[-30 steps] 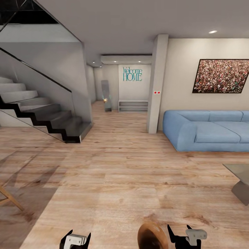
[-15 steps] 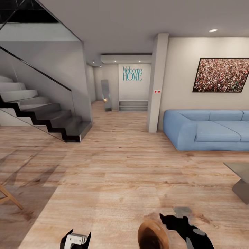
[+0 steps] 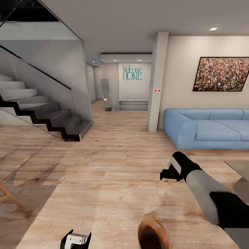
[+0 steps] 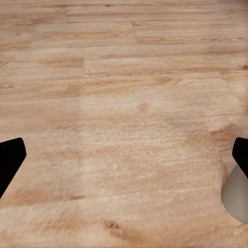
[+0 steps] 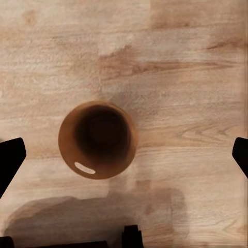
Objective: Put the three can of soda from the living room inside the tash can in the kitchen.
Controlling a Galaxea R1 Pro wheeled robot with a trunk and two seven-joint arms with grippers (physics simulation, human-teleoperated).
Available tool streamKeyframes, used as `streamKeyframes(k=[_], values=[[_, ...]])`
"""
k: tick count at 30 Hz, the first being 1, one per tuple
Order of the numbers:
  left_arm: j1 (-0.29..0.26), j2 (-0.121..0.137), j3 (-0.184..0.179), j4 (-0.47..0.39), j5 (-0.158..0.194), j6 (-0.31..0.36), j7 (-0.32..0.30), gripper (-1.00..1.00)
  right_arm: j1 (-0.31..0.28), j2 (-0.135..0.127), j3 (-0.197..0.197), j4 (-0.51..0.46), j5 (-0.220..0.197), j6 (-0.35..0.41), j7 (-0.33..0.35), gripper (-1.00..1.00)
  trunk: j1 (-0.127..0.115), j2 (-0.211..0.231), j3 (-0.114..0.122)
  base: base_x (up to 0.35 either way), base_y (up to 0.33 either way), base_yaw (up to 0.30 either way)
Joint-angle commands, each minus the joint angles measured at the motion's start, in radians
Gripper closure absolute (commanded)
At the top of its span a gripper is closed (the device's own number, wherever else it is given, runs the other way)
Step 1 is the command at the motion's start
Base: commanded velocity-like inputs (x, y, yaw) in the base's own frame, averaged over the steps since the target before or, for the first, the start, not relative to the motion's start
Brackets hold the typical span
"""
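Far left you've got a grey staircase (image 3: 45, 117) w/ glass railing. Your left gripper (image 3: 75, 239) sits low at the frame edge, fingers spread open w/ nothing between; its wrist cam shows dark fingertips wide apart over light wood plank floor (image 4: 124, 103). Just right of it, the tash can (image 3: 153, 234) stands upright on the floor: round, tapered, glossy brown inside, dark at the bottom (image 5: 98, 138). Your right gripper (image 3: 168, 173) hangs raised above it, looking straight down into it, fingers apart and empty. Beyond: grey pillar (image 3: 157, 83), smooth light blue sofa (image 3: 207, 128), speckled framed picture (image 3: 221, 74), grey table (image 3: 240, 169) at far right
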Motion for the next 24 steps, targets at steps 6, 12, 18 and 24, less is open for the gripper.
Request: streamKeyframes(k=[6, 12, 18, 24], values=[[0.0, 0.001, -0.001, -0.002, 0.0, 0.002, -0.001, -1.0, -0.038, 0.005, 0.001, 0.054, -0.002, 0.0, -0.013, -1.0, 0.023, -0.042, -0.019, 0.0, 0.0, 0.0], [-0.003, 0.001, -0.001, -0.002, 0.003, 0.055, -0.001, -1.0, -0.047, 0.013, 0.001, 0.083, -0.006, 0.0, -0.009, -1.0, 0.046, -0.084, -0.038, 0.0, 0.0, 0.0], [-0.005, 0.0, 0.0, -0.006, 0.003, 0.081, 0.0, -1.0, -0.045, 0.015, 0.0, 0.089, -0.007, 0.0, -0.006, -1.0, 0.069, -0.126, -0.057, 0.0, 0.0, 0.0], [-0.012, -0.003, 0.001, -0.005, 0.003, 0.139, 0.003, -1.0, -0.044, 0.013, -0.002, 0.089, -0.006, 0.0, -0.005, -1.0, 0.092, -0.168, -0.075, 0.0, 0.0, 0.0]])
